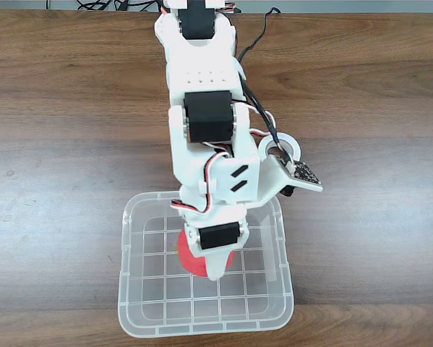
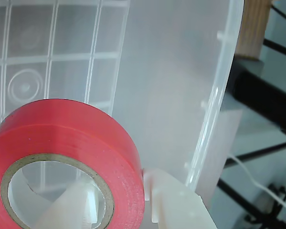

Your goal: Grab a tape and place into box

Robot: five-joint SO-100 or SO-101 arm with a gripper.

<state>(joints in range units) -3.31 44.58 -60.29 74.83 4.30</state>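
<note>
The gripper (image 2: pixel 115 202) clamps the tape (image 2: pixel 71 143) inside the box (image 1: pixel 129 303), away from its far wall; an early release could bounce it out.

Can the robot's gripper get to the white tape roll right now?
Probably not right away. The gripper is down inside the clear box with the red tape between its fingers. The white tape roll sits on the table beside the arm, outside the box, so the red tape would have to go first.
</note>
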